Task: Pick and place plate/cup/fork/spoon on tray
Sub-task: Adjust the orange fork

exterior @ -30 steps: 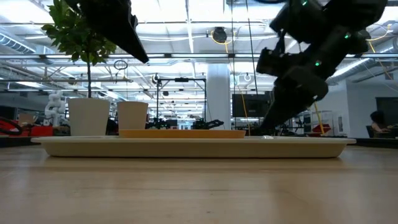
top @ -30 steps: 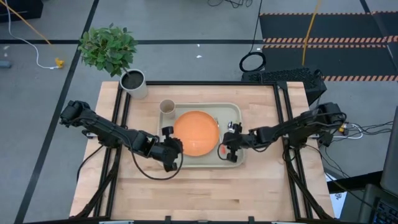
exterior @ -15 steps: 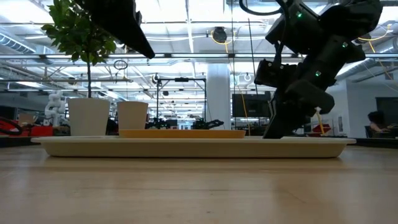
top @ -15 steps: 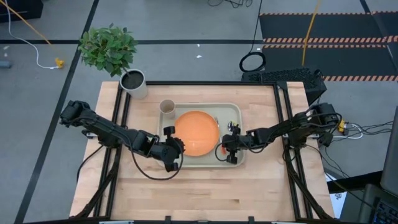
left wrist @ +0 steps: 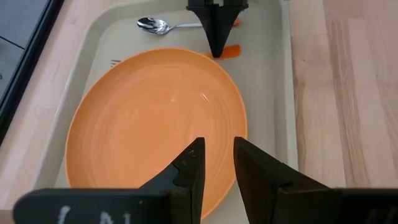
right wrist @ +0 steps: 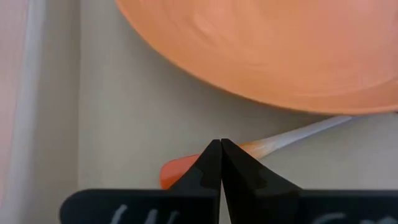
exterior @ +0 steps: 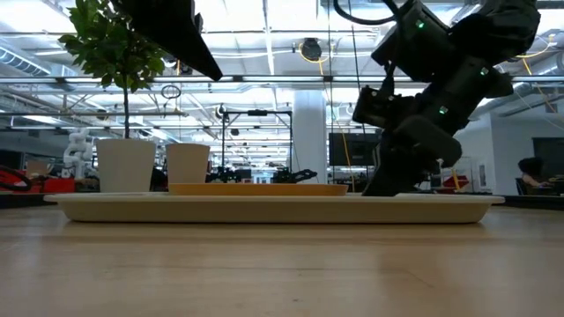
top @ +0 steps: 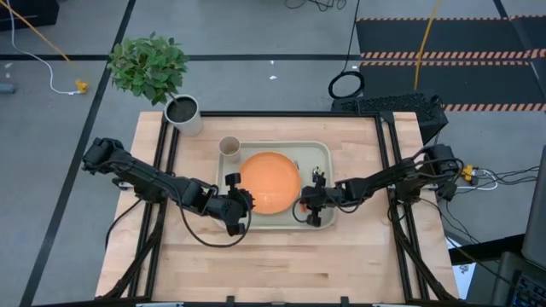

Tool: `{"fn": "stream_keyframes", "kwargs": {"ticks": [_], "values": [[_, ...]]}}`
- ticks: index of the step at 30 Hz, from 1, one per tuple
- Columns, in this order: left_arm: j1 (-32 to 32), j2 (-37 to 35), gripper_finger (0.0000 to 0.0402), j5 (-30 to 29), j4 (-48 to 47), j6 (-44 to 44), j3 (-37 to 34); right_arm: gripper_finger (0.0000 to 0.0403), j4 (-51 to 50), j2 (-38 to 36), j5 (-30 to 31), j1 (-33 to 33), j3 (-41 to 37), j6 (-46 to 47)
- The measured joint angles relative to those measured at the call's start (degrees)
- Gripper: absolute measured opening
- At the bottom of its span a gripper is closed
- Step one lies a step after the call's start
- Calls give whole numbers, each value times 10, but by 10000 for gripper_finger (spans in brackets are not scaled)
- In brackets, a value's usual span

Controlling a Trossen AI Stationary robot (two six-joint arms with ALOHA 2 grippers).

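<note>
On tray (top: 322,153), right end effector (right wrist: 220,149) closed and empty over fork (right wrist: 186,167)

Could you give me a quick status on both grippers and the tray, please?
Right gripper shut and empty over an orange-red handle beside the plate. Left gripper open at plate's edge. Plate, cup, spoon on tray.

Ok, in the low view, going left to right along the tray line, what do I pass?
White plant pot → cup → plate, seen edge-on → right gripper, tips down at the tray. The tray runs under all of them, so it has no place of its own in the order.
</note>
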Motion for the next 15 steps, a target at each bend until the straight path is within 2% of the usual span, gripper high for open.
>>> {"fn": "stream_keyframes", "kwargs": {"ticks": [11, 15], "values": [[0, 0, 88, 0, 0, 1, 0, 0, -22, -6, 15, -3, -1, 74], [0, 0, 88, 0, -1, 1, 0, 0, -30, -5, 42, -2, -1, 107]]}}
